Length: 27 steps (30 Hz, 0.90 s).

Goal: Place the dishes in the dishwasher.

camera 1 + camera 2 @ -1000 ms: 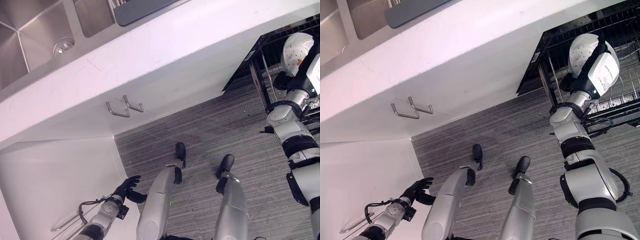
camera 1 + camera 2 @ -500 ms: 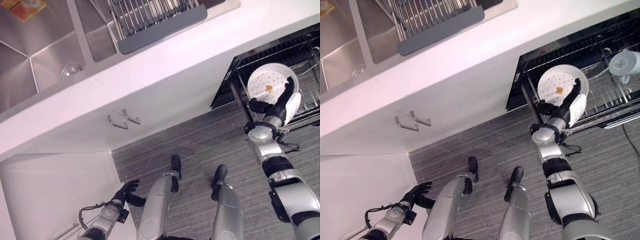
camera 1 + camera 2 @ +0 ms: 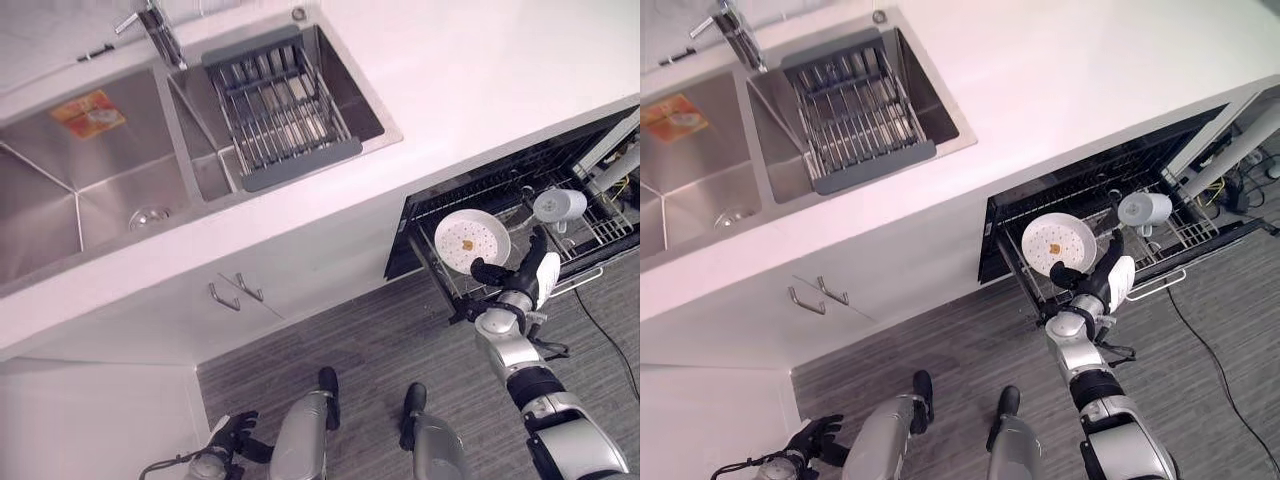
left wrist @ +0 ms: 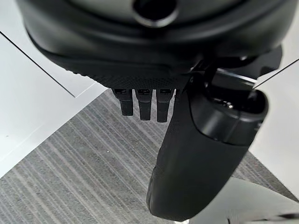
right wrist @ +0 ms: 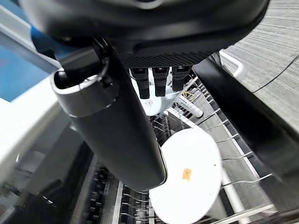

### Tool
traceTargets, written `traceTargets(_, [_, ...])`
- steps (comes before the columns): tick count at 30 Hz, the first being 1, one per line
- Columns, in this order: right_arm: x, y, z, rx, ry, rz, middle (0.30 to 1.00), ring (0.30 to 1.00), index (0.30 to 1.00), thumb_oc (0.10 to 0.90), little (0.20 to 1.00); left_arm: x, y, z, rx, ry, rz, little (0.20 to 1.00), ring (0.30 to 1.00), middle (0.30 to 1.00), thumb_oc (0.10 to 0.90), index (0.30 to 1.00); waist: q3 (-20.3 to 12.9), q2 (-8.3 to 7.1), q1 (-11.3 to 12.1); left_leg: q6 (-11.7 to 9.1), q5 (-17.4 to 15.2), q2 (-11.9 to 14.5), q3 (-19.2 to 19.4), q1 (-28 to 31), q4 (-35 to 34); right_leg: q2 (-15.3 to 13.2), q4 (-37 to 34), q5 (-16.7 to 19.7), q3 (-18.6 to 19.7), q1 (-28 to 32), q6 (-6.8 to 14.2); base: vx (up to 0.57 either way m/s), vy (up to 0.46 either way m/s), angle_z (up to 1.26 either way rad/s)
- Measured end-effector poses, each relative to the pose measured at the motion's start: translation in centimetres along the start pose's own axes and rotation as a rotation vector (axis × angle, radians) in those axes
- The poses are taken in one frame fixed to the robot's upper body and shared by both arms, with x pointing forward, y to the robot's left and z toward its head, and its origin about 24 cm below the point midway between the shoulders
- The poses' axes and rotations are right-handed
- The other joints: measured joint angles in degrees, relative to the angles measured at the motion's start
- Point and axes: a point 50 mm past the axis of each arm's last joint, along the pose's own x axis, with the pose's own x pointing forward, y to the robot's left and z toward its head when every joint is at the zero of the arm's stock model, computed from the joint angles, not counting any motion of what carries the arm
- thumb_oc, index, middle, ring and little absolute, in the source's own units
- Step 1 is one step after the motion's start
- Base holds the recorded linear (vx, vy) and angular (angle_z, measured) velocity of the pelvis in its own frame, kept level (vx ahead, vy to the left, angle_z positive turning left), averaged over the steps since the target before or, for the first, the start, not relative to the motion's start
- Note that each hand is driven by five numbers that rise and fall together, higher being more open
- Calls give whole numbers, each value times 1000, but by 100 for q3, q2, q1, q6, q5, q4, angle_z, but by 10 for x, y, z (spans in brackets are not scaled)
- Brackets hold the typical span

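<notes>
I am holding my right hand open by a white plate (image 3: pixel 472 241), thumb near its lower rim and fingers reaching out beside it. The plate is sitting in the pulled-out dishwasher rack (image 3: pixel 560 235), and it is carrying a small orange-brown printed figure near its centre; in the right wrist view the plate (image 5: pixel 187 189) is showing past my thumb with the same spot on it, wire tines beneath it. A white mug (image 3: pixel 559 206) is lying on its side in the rack, just beside the plate and further into the rack. My left hand (image 3: pixel 229 434) is hanging low by the white cabinet front (image 3: pixel 150 330), well apart from the dishwasher, its fingers (image 4: pixel 143 103) lying straight and relaxed with nothing in them, grey carpet (image 4: pixel 79 177) beneath. Up on the white counter (image 3: pixel 480 70) the steel sink (image 3: pixel 70 190) is holding a grey drying rack (image 3: pixel 280 105) across its right basin, and an orange label (image 3: pixel 89 113) is lying in the left basin; I cannot read any writing on it. The tap (image 3: pixel 150 25) is standing at the back of the sink. Two metal handles (image 3: pixel 235 293) are sitting on the cabinet front below.
</notes>
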Motion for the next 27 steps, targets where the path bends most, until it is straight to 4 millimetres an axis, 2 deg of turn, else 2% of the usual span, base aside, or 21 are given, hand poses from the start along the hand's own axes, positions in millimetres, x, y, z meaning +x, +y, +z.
traceTargets(2, [-11, 2, -1, 55, -18, 97, 900, 900, 900, 800, 900, -6, -2, -18, -15, 45, 0, 900, 900, 900, 800, 900, -332, -89, -125, -16, -50, 17, 11, 32, 8, 16, -12, -33, 13, 33, 8, 93, -18, -4])
traceTargets(4, [-27, -12, 6, 124, -83, 196, 900, 900, 900, 800, 900, -7, -1, -20, -10, 48, 7, 900, 900, 900, 800, 900, -425, -181, -156, -45, -77, 27, 15, 99, 16, 23, 68, -103, 25, 55, -2, 78, -12, -3])
traceTargets(5, [-34, -13, 8, 142, -101, 226, 900, 900, 900, 800, 900, -8, 0, -25, -24, 58, 14, 900, 900, 900, 800, 900, -478, -258, -183, -52, -95, 49, 42, 123, 22, 33, 108, -135, 53, 47, -7, 61, -8, -12])
traceTargets(6, [-38, -14, 5, 151, -112, 244, 900, 900, 900, 800, 900, -10, -1, -31, -26, 77, 13, 900, 900, 900, 800, 900, -580, -357, -291, -65, -111, 74, 71, 146, 24, 44, 130, -154, 70, 46, -15, 71, -3, -14])
traceTargets(8, [-40, -22, -1, 147, -98, 228, 900, 900, 900, 800, 900, -11, -3, -34, -29, 87, 10, 900, 900, 900, 800, 900, -693, -448, -346, -82, -121, 112, 134, 171, 21, 62, 141, -164, 131, 21, -27, 68, 5, -16])
traceTargets(11, [-44, -27, 4, 167, -133, 228, 900, 900, 900, 800, 900, -15, -7, -43, -58, 113, 10, 900, 900, 900, 800, 900, -752, -434, -462, -71, -150, 122, 197, 232, 10, 65, 160, -166, 209, 29, -25, 41, 15, -16])
traceTargets(14, [-41, -45, 5, 176, -153, 163, 900, 900, 900, 800, 900, -16, -13, -47, -69, 130, 0, 900, 900, 900, 800, 900, -859, -317, -598, -73, -150, 123, 246, 236, 11, 51, 178, -179, 246, -40, -5, 31, 20, -7])
traceTargets(16, [-42, -65, 3, 193, -164, 82, 900, 900, 900, 800, 900, -17, -18, -51, -76, 141, -10, 900, 900, 900, 800, 900, -906, -248, -623, -79, -159, 135, 313, 247, 3, 45, 191, -201, 334, -91, 29, 23, 24, -16])
traceTargets(20, [-44, -117, -17, 186, -132, -148, 900, 900, 900, 800, 900, -18, -17, -54, -84, 158, -6, 900, 900, 900, 800, 900, -911, -245, -774, -83, -155, 146, 427, 233, -46, 59, 235, -205, 399, -205, 32, -1, 24, -14])
traceTargets(21, [-44, -125, -22, 210, -107, -196, 516, 516, 516, 544, 516, -19, -17, -56, -86, 168, -4, 900, 900, 900, 800, 900, -911, -245, -830, -85, -151, 146, 468, 230, -69, 64, 245, -199, 443, -227, 29, 0, 18, -18])
traceTargets(22, [-43, -134, -33, 247, -55, -264, 300, 300, 300, 400, 300, -19, -17, -57, -89, 177, 0, 900, 900, 900, 800, 900, -909, -240, -942, -90, -149, 150, 465, 233, -69, 70, 256, -204, 459, -237, 30, 3, 13, -8])
traceTargets(24, [-44, -145, -55, 309, 46, -352, 300, 300, 300, 400, 300, -17, -16, -54, -88, 179, 6, 900, 900, 900, 800, 900, -903, -222, -921, -74, -160, 162, 457, 220, -78, 61, 257, -208, 465, -246, 24, 0, 0, 0])
traceTargets(27, [-46, -152, -75, 359, 150, -397, 300, 300, 300, 400, 300, -17, -18, -54, -78, 182, -3, 900, 900, 900, 800, 900, -874, -113, -913, -68, -164, 164, 429, 197, -77, 60, 256, -210, 439, -251, 22, -2, 3, 3])
